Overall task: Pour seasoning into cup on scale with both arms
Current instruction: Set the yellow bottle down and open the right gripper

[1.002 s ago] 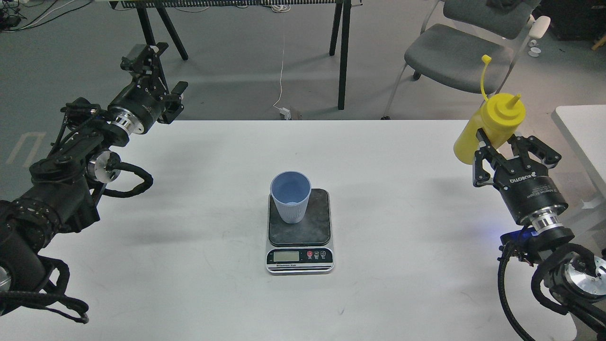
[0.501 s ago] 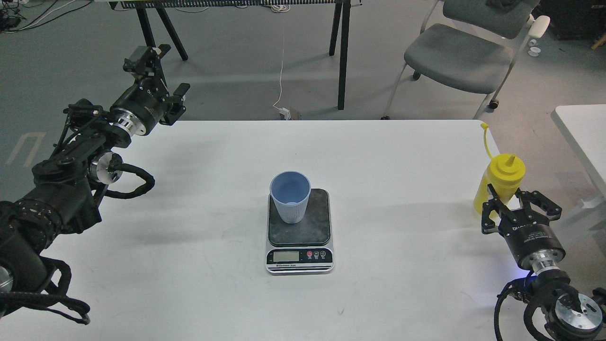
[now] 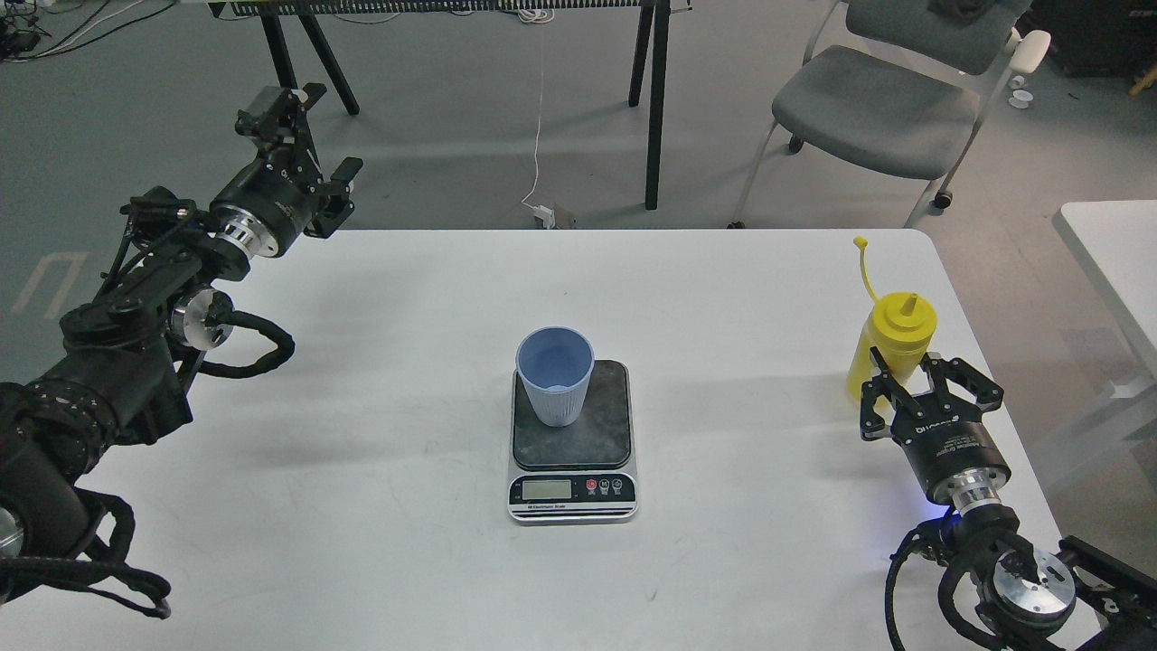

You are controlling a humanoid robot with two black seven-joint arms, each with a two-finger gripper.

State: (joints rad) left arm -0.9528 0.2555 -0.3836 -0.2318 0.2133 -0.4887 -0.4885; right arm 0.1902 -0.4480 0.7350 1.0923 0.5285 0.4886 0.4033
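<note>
White table (image 3: 362, 380) – grey floor (image 3: 452, 136), grey chair (image 3: 868, 108) beyond

The cup (image 3: 555, 374) stands on the scale (image 3: 572, 441) mid-table (image 3: 434, 298), the seasoning (image 3: 888, 348) far right.

- Scale (image 3: 572, 493): small print strip under the LCD, too tiny to read; display shows no legible digits.
- Scale btns: round, w/ symbols, one looks like "M", not certain.
- Right gripper (image 3: 929, 387): white brand lettering on body, upside down, unreadable.
- Left gripper (image 3: 303, 145): faint white mark, illegible.
</note>
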